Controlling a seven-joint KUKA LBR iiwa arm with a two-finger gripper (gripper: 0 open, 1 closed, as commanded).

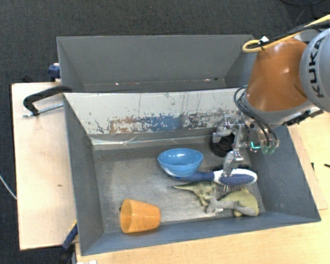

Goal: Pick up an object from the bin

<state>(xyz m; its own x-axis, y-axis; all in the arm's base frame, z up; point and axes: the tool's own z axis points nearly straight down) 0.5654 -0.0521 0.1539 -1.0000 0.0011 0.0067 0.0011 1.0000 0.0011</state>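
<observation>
Brush (244, 178): blue, with a white-rimmed head. It lies on the floor of the bin (128, 176) in the right half, towards the front wall. Its long axis runs roughly left to right in the camera view, with the head at the right and the blue handle pointing left, under the rim of the blue bowl (180, 160).

Gripper (233, 164): located directly above the head end of the brush, at or just off its upper edge. Contact cannot be confirmed. Whether the gripper is spread or closed cannot be told from this view. Nothing is seen held in it.

Governing relation: the brush lies straight below the tool, not to one side. Any remaining travel is judged to be vertical. For a grip across the narrow width, the closing line should sit crosswise to the left-right axis.

Adjacent items:
- Olive toy dinosaur (240, 203), just in front of the brush and possibly touching it. Risk of a double grasp.
- Black object (221, 144), behind the gripper at the back wall.
- Orange cup (139, 215), on its side, well apart at front left.
</observation>
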